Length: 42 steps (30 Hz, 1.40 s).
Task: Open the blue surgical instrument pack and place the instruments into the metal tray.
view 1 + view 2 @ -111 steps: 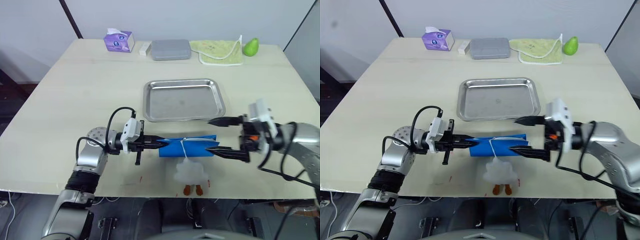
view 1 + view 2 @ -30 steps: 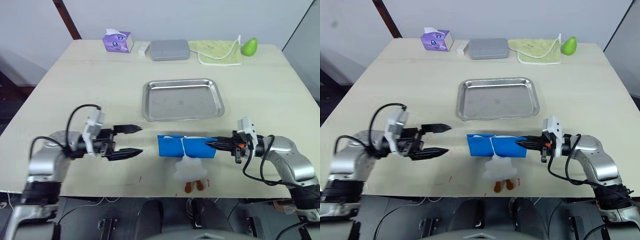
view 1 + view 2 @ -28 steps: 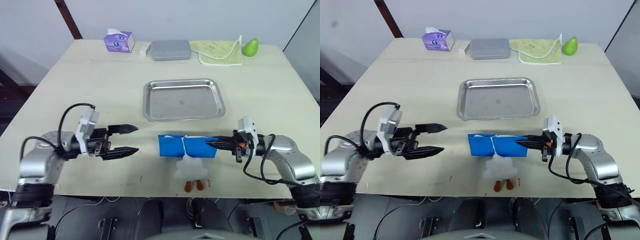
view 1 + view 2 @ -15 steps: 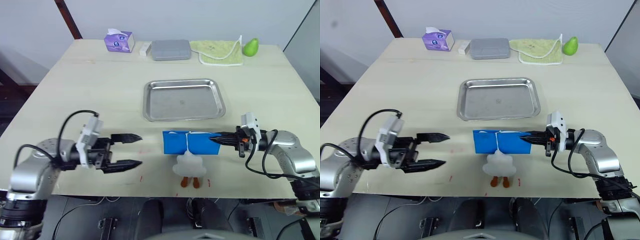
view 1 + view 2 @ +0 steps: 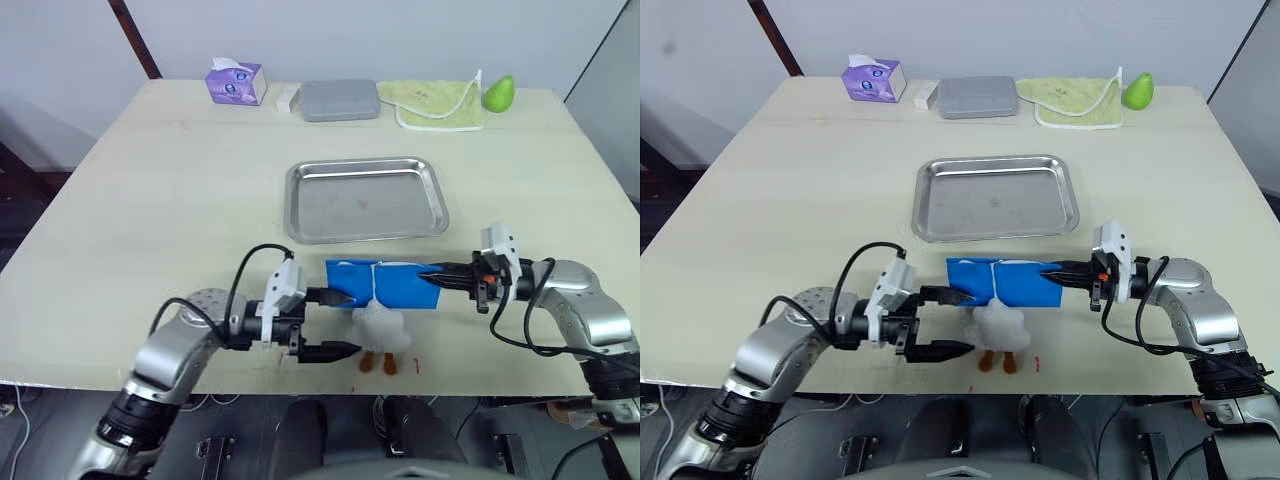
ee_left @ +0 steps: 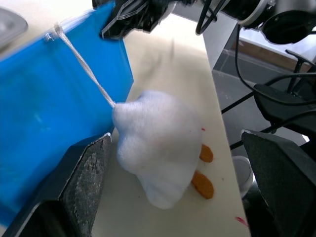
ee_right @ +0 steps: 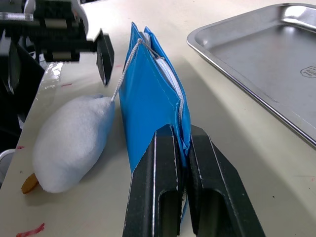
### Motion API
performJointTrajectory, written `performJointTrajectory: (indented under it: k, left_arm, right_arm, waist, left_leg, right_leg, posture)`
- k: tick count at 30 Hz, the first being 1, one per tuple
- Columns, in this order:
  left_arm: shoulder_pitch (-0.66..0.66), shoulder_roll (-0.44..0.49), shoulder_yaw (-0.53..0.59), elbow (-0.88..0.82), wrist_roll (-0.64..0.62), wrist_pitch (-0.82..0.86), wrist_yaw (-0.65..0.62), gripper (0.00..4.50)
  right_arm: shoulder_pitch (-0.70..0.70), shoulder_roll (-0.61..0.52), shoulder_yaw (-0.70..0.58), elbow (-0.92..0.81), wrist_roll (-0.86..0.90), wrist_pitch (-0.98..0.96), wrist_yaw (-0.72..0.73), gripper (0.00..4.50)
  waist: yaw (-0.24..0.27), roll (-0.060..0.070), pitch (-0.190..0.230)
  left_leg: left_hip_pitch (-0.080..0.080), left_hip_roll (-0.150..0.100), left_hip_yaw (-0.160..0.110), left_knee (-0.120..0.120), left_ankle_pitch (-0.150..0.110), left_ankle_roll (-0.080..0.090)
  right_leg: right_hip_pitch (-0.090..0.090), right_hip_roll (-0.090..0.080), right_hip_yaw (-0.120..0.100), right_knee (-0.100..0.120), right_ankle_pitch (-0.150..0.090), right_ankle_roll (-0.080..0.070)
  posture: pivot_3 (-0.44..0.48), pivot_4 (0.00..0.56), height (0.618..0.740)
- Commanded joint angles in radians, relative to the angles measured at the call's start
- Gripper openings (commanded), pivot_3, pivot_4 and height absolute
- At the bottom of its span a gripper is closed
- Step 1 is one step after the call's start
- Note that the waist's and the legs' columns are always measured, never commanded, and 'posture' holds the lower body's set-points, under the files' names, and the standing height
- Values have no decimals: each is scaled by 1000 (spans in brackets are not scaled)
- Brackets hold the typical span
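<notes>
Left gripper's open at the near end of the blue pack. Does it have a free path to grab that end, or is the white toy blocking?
No, the toy is in the way. The left gripper is open, one finger already at the blue pack's left end. The white toy, tied to the pack by a string, sits between its fingers and may get caught.

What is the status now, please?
Right end effector shut on blue pack. Left end effector open beside it. White toy tied on. Tray empty.

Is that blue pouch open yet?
Not yet: the blue surgical instrument pack is held upright, a white string from it to the white toy, its end clamped by the right gripper.
</notes>
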Motion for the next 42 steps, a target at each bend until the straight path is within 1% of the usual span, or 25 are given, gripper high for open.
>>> performJointTrajectory:
  k: [1,2,3,4,6,7,9,10,11,12,14,16,17,20,22,23,26,29,32,36,39,42]
  left_arm:
    - [-39,-33,-81,53,83,-55,15,4462]
    - [-44,-41,-97,65,97,-64,13,4462]
    - [-49,-50,-113,74,107,-68,11,3905]
    - [-52,-59,-126,83,118,-75,9,3741]
    - [-63,-80,-143,111,141,-93,14,2841]
    - [-69,-90,-149,129,152,-102,16,2268]
    - [-77,-101,-153,155,164,-120,13,1380]
    - [-79,-105,-151,162,165,-126,10,867]
    - [-80,-108,-145,168,164,-133,8,609]
    - [-82,-110,-133,171,155,-141,4,91]
    - [-82,-110,-89,152,101,-149,-25,36]
    - [-76,-90,-23,109,17,-165,-84,36]
    - [-76,-79,13,90,-29,-146,-100,36]
    - [-89,-24,115,77,-125,-81,-123,36]
    - [-104,14,191,103,-192,-27,-127,36]
    - [-110,53,226,136,-207,-14,-155,36]
    - [-123,129,281,209,-216,-1,-213,36]
    - [-130,189,308,294,-184,-23,-251,36]
    - [-104,233,315,361,-142,-66,-279,36]
    - [-89,252,316,413,-100,-109,-293,36]
    - [-95,248,313,416,-81,-120,-289,36]
    - [-105,240,308,394,-82,-107,-276,36]
  right_arm:
    - [-5,-10,-18,-52,1,12,-17,0]
    - [-4,-10,-19,-57,2,17,-19,0]
    - [-2,-11,-19,-62,3,20,-21,0]
    - [0,-11,-20,-66,4,22,-22,0]
    - [5,-11,-22,-75,5,27,-26,0]
    - [8,-11,-22,-80,6,29,-28,0]
    - [13,-11,-23,-89,8,34,-33,0]
    - [15,-11,-23,-93,9,37,-34,0]
    - [17,-11,-23,-95,10,38,-35,0]
    - [19,-11,-24,-97,10,37,-36,0]
    - [22,-12,-24,-98,10,36,-39,0]
    - [23,-10,-23,-92,8,30,-40,0]
    - [23,-9,-22,-87,6,26,-40,0]
    - [22,-7,-20,-69,0,12,-36,0]
    - [20,-6,-22,-60,-1,5,-35,0]
    - [21,-8,-24,-55,0,2,-33,0]
    - [26,-12,-28,-44,2,-7,-25,0]
    - [34,-21,-37,-36,6,-10,-16,0]
    - [41,-25,-47,-35,10,-11,-14,0]
    - [40,-23,-71,-34,33,-2,-21,0]
    - [24,-10,-134,-68,163,98,-31,0]
    - [-6,-18,-205,-150,374,283,-39,0]
  waist:
    - [0,0,0]
    - [0,0,0]
    - [0,0,0]
    - [-2,0,0]
    - [-1,0,0]
    - [-1,0,0]
    - [0,0,0]
    - [0,0,0]
    - [-1,0,0]
    - [-1,0,0]
    - [-1,0,0]
    - [-1,0,0]
    - [-2,0,0]
    - [-2,0,0]
    - [-2,0,0]
    - [-2,0,0]
    - [-3,0,0]
    - [-2,0,0]
    - [-2,0,0]
    - [-1,0,0]
    - [1,0,0]
    - [1,0,0]
  left_leg:
    - [0,0,0,0,0,0]
    - [0,0,0,0,0,0]
    - [0,0,0,0,0,0]
    - [0,0,0,0,0,0]
    - [0,0,0,0,0,0]
    - [0,0,0,0,0,0]
    - [0,0,0,0,0,0]
    - [0,0,-1,0,0,0]
    - [0,0,0,0,0,0]
    - [0,0,0,0,0,0]
    - [0,0,0,1,0,0]
    - [0,0,0,1,0,0]
    - [0,0,0,1,0,0]
    - [0,0,-1,1,0,0]
    - [0,0,-1,0,0,0]
    - [0,0,-1,0,0,0]
    - [0,0,-1,0,0,0]
    - [0,0,-1,0,0,0]
    - [0,0,-1,0,0,0]
    - [0,0,0,0,0,0]
    - [0,0,0,0,0,0]
    - [-1,0,0,0,0,0]
  right_leg:
    - [0,0,0,0,0,0]
    - [0,0,0,0,0,0]
    - [0,0,0,0,0,0]
    - [0,0,0,0,0,0]
    - [0,0,1,0,0,0]
    - [0,0,0,0,0,0]
    - [0,0,0,0,0,0]
    - [0,0,0,0,0,0]
    - [0,0,0,0,0,0]
    - [0,0,0,0,0,0]
    - [0,0,0,0,0,0]
    - [0,0,0,0,0,0]
    - [0,0,0,0,0,0]
    - [0,0,0,1,0,0]
    - [0,0,-1,0,0,0]
    - [0,0,-1,0,0,0]
    - [0,0,-1,0,0,0]
    - [0,0,-1,0,0,0]
    - [0,0,-1,0,0,0]
    - [0,0,-1,-1,0,0]
    - [0,0,-1,0,0,0]
    - [0,0,-1,0,0,0]
  posture:
    - [0,150,740]
    - [0,150,740]
    - [0,150,740]
    - [0,150,740]
    - [0,150,740]
    - [0,150,740]
    - [0,150,740]
    - [0,150,740]
    - [0,150,740]
    - [0,150,740]
    - [0,150,740]
    - [0,150,740]
    - [0,150,740]
    - [0,150,740]
    - [0,150,740]
    - [0,150,740]
    - [0,150,740]
    - [0,150,740]
    - [0,150,740]
    - [0,150,740]
    - [0,150,740]
    - [0,150,740]
